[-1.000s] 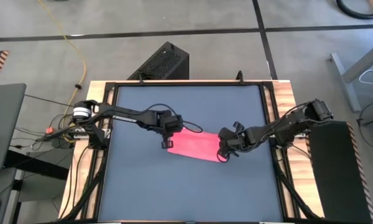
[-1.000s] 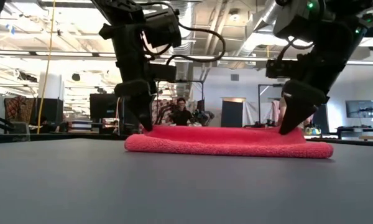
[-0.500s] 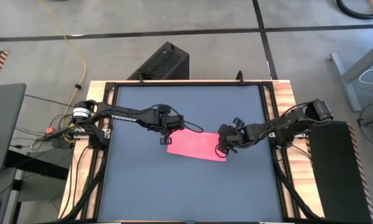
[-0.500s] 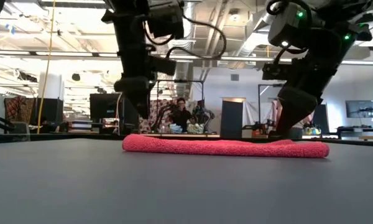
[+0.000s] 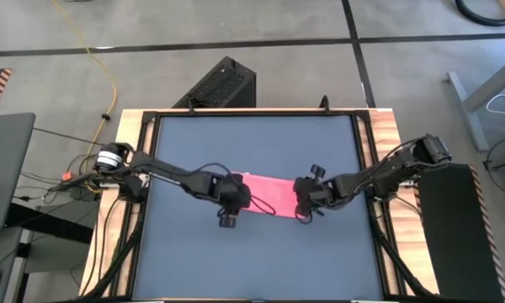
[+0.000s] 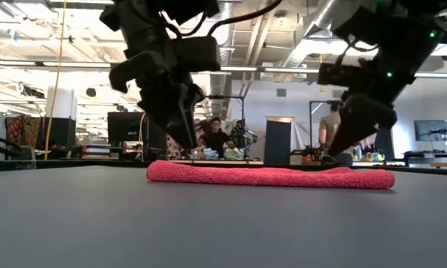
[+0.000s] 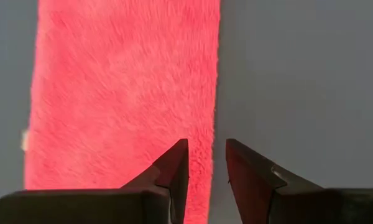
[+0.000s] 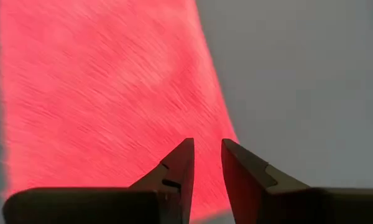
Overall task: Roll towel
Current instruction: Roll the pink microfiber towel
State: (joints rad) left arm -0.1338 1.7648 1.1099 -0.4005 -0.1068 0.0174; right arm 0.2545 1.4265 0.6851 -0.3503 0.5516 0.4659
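Both claws — left claw (image 5: 229, 204), right claw (image 5: 304, 200) (nearly closed) — over towel (image 5: 271, 192)

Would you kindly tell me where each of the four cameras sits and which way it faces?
High view: above the table, looking straight down; both arms, the left gripper and right gripper at the ends of the towel.
Low view: at tabletop height, looking level across; both arms descend over the towel.
Left wrist view: on the left arm, past its fingers onto the towel's edge.
Right wrist view: likewise, past its fingers.
All four share the towel.
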